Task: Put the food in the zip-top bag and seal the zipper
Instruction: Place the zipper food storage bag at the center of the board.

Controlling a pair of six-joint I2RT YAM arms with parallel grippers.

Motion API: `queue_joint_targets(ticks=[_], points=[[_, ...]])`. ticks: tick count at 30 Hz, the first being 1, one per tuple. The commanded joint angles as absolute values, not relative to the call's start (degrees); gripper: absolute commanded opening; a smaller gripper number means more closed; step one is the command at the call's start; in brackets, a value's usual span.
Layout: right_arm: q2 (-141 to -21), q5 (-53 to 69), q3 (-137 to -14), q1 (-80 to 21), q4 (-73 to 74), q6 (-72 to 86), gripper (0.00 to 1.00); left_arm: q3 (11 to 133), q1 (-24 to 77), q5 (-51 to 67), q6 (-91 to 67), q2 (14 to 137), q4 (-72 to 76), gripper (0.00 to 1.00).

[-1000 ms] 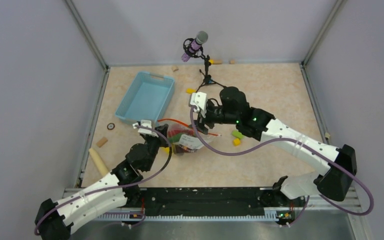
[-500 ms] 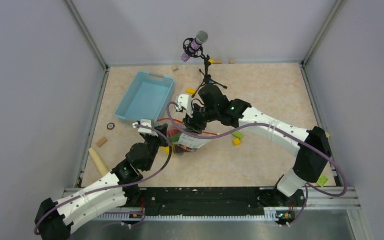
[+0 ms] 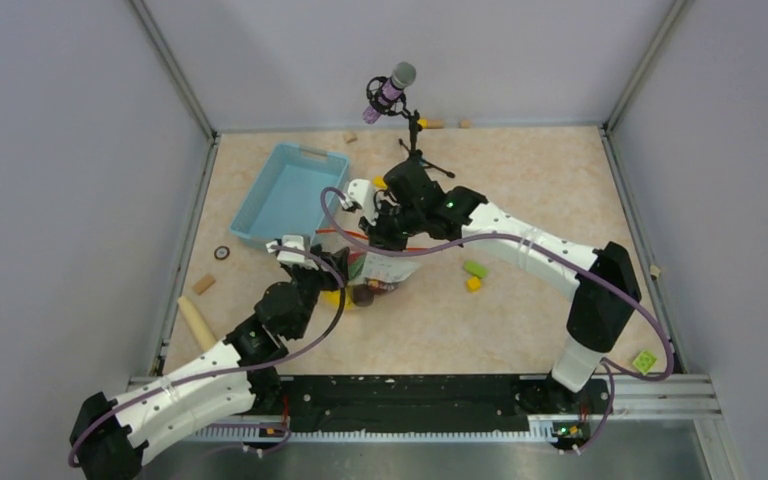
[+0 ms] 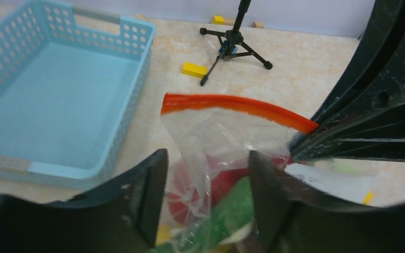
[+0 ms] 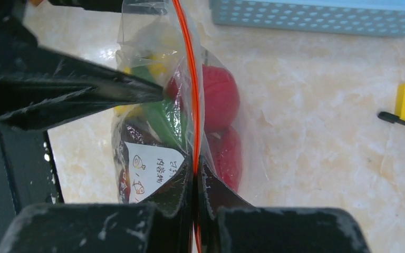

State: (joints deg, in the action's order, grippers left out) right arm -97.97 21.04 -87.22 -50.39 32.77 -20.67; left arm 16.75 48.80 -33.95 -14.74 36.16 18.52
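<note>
The clear zip-top bag (image 3: 380, 272) stands upright on the table with food inside. In the right wrist view I see a red tomato (image 5: 219, 97), a green piece (image 5: 163, 113) and the white label (image 5: 150, 168). The orange zipper (image 4: 232, 103) runs along the bag's raised mouth. My right gripper (image 5: 195, 164) is shut on the zipper (image 5: 191, 79) near its middle. My left gripper (image 4: 205, 195) is open, high against the bag's side. Crinkled film and red and green food (image 4: 227, 187) show between its fingers, unclamped.
A light-blue basket (image 3: 290, 195) stands just left of the bag. A microphone tripod (image 3: 412, 150) is behind it, with a yellow block (image 4: 194, 69) nearby. Green (image 3: 474, 268) and yellow (image 3: 472, 284) blocks lie to the right. A wooden cylinder (image 3: 197, 322) lies at the left.
My right gripper has moved down to the bag's mouth and shut on the zipper. My left gripper, shut before, has opened. The bag now stands more upright.
</note>
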Motion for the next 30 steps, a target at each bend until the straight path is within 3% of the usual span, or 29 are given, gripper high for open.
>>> queue_joint_targets(ticks=[1, 2, 4, 19, 26, 30], points=[[-95.8, 12.3, -90.5, -47.4, 31.7, -12.8, 0.00, 19.7, 48.7, -33.4, -15.7, 35.8, 20.4, 0.83], [-95.2, 11.8, -90.4, -45.9, 31.6, -11.3, 0.00, 19.7, 48.7, -33.0, -15.8, 35.6, 20.3, 0.93], [-94.3, 10.9, -90.6, -42.5, 31.4, -8.8, 0.00, 19.8, 48.7, -32.5, -15.8, 35.2, 20.0, 0.98], [-98.1, 19.7, -91.2, -11.9, 28.2, -0.5, 0.00, 17.8, 48.7, -34.0, -13.3, 34.7, 24.8, 0.98], [-105.5, 17.3, -89.0, 2.8, 22.1, 9.3, 0.00, 17.3, 48.7, -35.5, -13.7, 35.4, 23.9, 0.98], [-111.3, 13.5, -89.5, 9.2, 20.1, 12.5, 0.06, 17.3, 48.7, -36.3, -13.7, 35.0, 23.4, 0.98]])
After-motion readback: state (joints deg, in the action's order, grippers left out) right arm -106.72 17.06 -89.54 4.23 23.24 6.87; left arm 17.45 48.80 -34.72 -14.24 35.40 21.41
